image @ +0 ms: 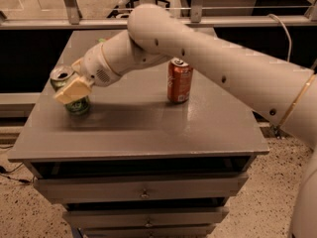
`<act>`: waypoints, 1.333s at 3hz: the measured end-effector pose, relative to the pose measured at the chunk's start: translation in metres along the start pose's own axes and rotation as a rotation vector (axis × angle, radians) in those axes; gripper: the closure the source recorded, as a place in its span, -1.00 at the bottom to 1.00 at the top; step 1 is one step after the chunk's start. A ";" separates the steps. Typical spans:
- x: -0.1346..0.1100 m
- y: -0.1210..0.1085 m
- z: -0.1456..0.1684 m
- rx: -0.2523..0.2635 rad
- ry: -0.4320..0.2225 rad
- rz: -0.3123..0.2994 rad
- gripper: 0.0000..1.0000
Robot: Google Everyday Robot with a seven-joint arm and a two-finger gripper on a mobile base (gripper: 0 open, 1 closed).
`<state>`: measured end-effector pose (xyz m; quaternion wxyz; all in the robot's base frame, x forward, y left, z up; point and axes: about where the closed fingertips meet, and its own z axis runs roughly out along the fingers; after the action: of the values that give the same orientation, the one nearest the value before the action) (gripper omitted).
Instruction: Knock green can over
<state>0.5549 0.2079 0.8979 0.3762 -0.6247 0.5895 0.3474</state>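
The green can (78, 104) stands near the left edge of the grey table (148, 128), leaning to the left with its silver top (61, 74) tipped outward. My gripper (73, 89) is pressed against the can's right side and covers its middle. The arm reaches in from the right, across the back of the table.
A red-orange soda can (179, 81) stands upright at the table's middle right. The table's left edge is close beside the green can. Drawers (143, 192) sit below the tabletop. A rail and a dark gap lie behind the table.
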 end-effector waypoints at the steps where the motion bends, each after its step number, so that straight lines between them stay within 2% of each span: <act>1: 0.000 -0.029 -0.039 0.037 0.088 -0.059 1.00; 2: -0.006 -0.048 -0.077 0.047 0.245 -0.161 1.00; 3: 0.005 -0.047 -0.100 -0.001 0.486 -0.276 1.00; 4: 0.014 -0.042 -0.103 -0.025 0.611 -0.340 1.00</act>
<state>0.5969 0.1120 0.9374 0.2273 -0.7937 0.5580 0.0837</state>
